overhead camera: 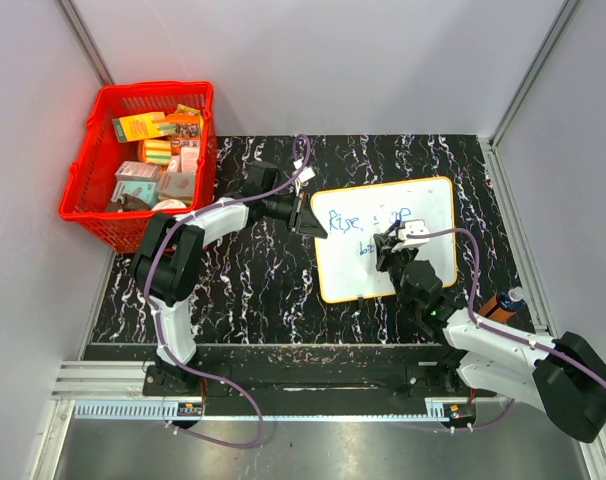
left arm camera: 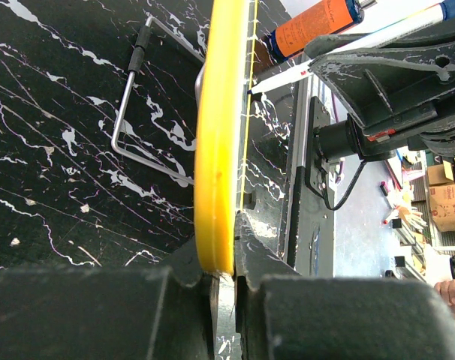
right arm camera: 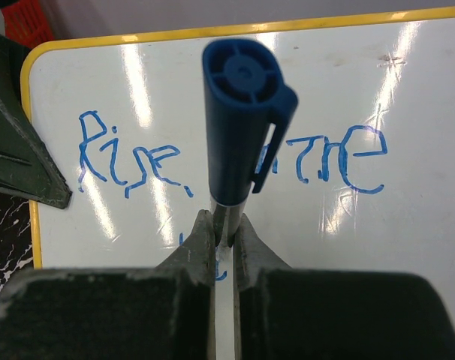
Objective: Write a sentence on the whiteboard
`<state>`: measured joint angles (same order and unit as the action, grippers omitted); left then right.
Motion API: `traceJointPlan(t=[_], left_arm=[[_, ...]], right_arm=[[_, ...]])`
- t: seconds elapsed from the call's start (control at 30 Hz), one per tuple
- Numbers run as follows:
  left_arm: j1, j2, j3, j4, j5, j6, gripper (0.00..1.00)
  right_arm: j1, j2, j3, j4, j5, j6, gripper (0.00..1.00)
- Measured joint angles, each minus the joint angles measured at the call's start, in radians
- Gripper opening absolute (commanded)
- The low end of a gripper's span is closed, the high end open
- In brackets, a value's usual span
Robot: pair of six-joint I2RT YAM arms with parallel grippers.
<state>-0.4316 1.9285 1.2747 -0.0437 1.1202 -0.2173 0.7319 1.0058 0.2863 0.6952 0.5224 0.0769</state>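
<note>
Top external: whiteboard [overhead camera: 423, 275] long axis crosswise; left tool [overhead camera: 305, 216] grips it, right tool [overhead camera: 391, 241] marker [right arm camera: 242, 112].

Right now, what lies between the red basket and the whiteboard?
In the top view, the left gripper lies there above the black table, shut on the whiteboard's left rim.

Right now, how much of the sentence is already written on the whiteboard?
Done: a first line in blue, reading about "Rise, shine", is on the whiteboard. In hand: a second line is begun below it; the right gripper is shut on the marker, and the left gripper clamps the yellow rim. Left: probably the rest of that second line.
</note>
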Motion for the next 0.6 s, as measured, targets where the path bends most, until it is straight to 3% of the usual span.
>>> traceJointPlan(t=[0.6], left_arm=[[0.0,0.0,0.0,-0.002,-0.002,0.0,0.0]], right_arm=[[0.0,0.01,-0.011,0.027,0.009,0.029,0.0]])
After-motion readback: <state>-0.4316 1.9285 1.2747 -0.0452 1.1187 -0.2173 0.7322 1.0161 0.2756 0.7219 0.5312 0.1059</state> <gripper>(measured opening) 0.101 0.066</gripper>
